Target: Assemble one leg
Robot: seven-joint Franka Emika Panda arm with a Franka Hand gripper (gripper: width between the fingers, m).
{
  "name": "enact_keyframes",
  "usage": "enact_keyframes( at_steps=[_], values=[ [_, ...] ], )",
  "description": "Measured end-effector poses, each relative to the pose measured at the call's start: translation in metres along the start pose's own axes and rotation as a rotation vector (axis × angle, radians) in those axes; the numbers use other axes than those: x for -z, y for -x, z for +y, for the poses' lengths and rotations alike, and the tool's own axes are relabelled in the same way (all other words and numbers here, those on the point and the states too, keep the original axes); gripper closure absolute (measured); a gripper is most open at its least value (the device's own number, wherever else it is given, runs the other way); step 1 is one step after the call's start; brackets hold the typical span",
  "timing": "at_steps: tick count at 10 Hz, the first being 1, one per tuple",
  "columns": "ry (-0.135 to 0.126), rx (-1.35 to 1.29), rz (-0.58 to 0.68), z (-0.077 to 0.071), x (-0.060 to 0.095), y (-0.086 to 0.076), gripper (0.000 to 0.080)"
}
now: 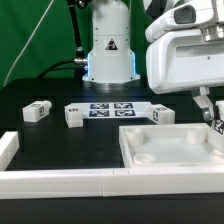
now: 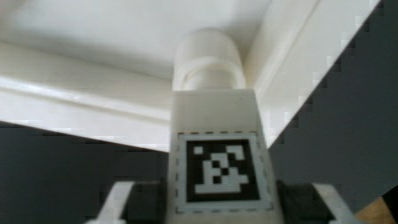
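My gripper (image 1: 211, 115) is at the exterior view's right, over the right side of the large white panel (image 1: 165, 148). It is shut on a leg (image 1: 218, 128), a white post with a black-and-white tag. In the wrist view the leg (image 2: 217, 130) stands between the two fingers (image 2: 125, 205), and its tip is at the round socket in the panel's corner. I cannot tell whether the tip touches the panel. Three more legs lie on the black table: one at the left (image 1: 37, 112), one beside the marker board (image 1: 75, 115), one behind the panel (image 1: 163, 113).
The marker board (image 1: 110, 109) lies at the table's middle, in front of the robot base (image 1: 108, 50). A white rail (image 1: 60, 181) runs along the front edge, with a short upright piece at the left (image 1: 8, 148).
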State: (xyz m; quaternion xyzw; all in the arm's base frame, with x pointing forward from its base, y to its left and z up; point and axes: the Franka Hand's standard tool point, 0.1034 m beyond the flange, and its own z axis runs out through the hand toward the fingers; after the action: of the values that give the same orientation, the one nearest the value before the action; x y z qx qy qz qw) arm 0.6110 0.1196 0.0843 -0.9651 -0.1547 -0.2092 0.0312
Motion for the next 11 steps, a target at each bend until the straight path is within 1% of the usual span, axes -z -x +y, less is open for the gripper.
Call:
enact_keyframes(
  at_steps=[2,4,6,7,8,9,10,11],
  values=[
    [-0.002,-0.001,0.002,-0.0013,-0.0067,0.0049,0.0508],
    [0.005,-0.004,0.043,0.0010,-0.0090,0.0012,0.0508],
    [0.007,-0.004,0.050,0.0014,-0.0091,0.0004,0.0508],
    [0.007,-0.004,0.050,0.0012,-0.0092,0.0004,0.0433],
    [0.006,-0.004,0.050,0.0012,-0.0092,0.0004,0.0246],
    [0.006,-0.004,0.050,0.0012,-0.0092,0.0004,0.0246],
    [0.006,-0.004,0.050,0.0012,-0.0092,0.0004,0.0180],
    [0.006,-0.004,0.050,0.0012,-0.0092,0.0004,0.0156]
  ],
)
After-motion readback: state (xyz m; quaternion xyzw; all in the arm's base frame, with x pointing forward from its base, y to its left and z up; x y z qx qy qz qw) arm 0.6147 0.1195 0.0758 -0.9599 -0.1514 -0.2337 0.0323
